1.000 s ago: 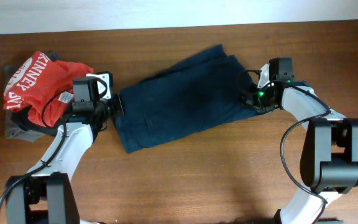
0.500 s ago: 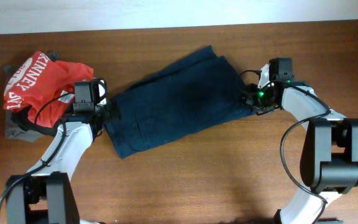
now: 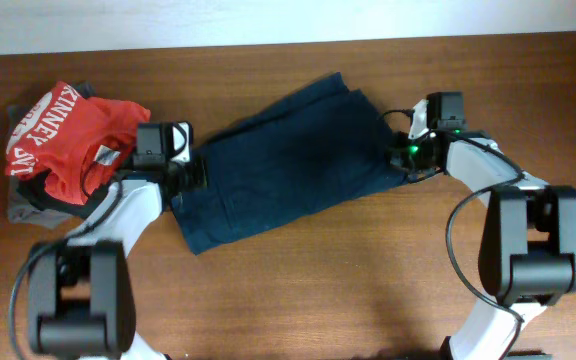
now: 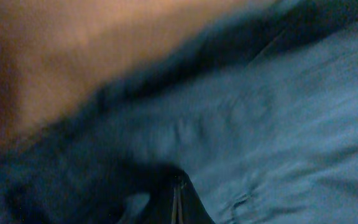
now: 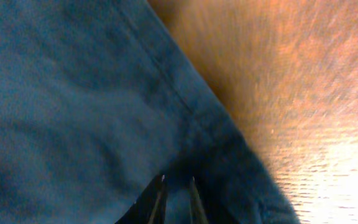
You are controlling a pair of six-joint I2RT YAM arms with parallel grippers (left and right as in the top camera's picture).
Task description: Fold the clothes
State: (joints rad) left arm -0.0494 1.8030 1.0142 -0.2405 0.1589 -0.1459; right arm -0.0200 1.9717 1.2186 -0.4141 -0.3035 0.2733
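The dark navy shorts point(image 3: 278, 165) lie flat and slanted across the middle of the table, one end near the left arm and the other at the upper right. My left gripper point(image 3: 196, 172) sits on their left end. In the left wrist view its fingers point(image 4: 176, 186) are closed together with blue cloth point(image 4: 278, 124) bunched around them. My right gripper point(image 3: 400, 158) is at the shorts' right edge. In the right wrist view its tips point(image 5: 176, 182) stand a narrow gap apart, over the cloth point(image 5: 73, 93) near the hem.
A red shirt with white lettering point(image 3: 63, 135) lies crumpled at the far left on top of grey and black garments point(image 3: 23, 205). Bare wooden table point(image 3: 318, 280) surrounds the shorts. The table's far edge runs along the top.
The shorts first slid left with the left gripper. Since then the left gripper has moved right, over the shorts' left end. The right gripper has barely moved.
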